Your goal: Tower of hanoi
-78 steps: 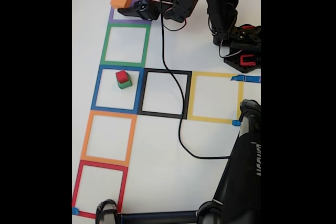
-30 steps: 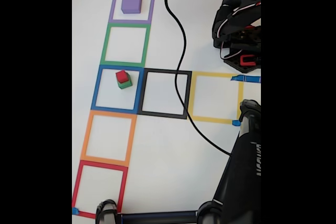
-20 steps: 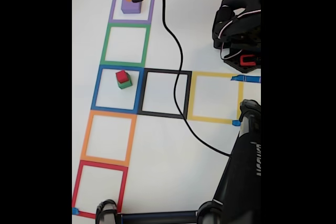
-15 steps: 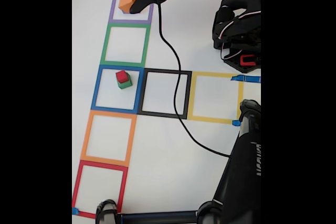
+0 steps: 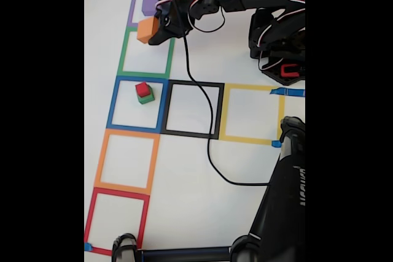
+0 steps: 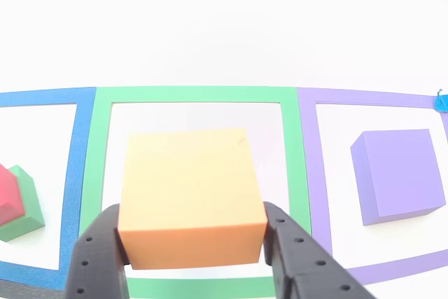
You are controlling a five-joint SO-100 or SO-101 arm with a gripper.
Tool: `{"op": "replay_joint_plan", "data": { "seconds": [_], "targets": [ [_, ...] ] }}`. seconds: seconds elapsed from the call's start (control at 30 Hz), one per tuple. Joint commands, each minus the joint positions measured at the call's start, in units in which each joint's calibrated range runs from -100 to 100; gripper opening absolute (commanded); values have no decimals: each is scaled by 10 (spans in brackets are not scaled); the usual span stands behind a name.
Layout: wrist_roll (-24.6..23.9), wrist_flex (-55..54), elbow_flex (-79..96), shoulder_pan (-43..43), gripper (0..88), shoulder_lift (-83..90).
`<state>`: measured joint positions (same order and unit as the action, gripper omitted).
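The claw (image 6: 194, 239) has the orange block (image 6: 190, 197) pinched between its two black fingers (image 6: 103, 250), one on each side face, and the block hangs level over the green tape square (image 6: 196, 94). In the other view it sits over the near half of that square, its near edge about over the near strip. Its faces run square with the tape lines, so no twist looks needed.

In the fixed view the claw (image 5: 155, 30) and orange block (image 5: 147, 29) hover at the top edge of the green square (image 5: 147, 51), the block's shadowless side over the tape itself. I can't tell how high it rides.

Here's the relation that counts: the purple block (image 6: 395, 175) sits in the purple square (image 6: 308, 194) to the right in the other view, well apart from the claw. To the left, the red block (image 6: 10, 190) sits on the green block (image 6: 25, 208) inside the blue square (image 6: 73, 173). The orange one is between the two, so I judge the green square the likely drop spot, straight down.

The table (image 5: 184, 176) is plain white, flat and smooth. Beyond, the orange, red, black and yellow squares lie bare, and a black cable (image 5: 202, 127) trails across the black square, clear of the drop.
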<state>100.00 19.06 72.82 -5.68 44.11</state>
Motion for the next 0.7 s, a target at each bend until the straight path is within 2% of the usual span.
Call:
{"op": "replay_joint_plan", "data": {
  "seconds": [0.0, 0.37, 0.67],
  "targets": [
    [0, -112, 21, 9, 140, -43],
    [0, -436, 98, -9, 140, -225],
    [0, -567, 95, -44, 142, -364]
  ]
}}
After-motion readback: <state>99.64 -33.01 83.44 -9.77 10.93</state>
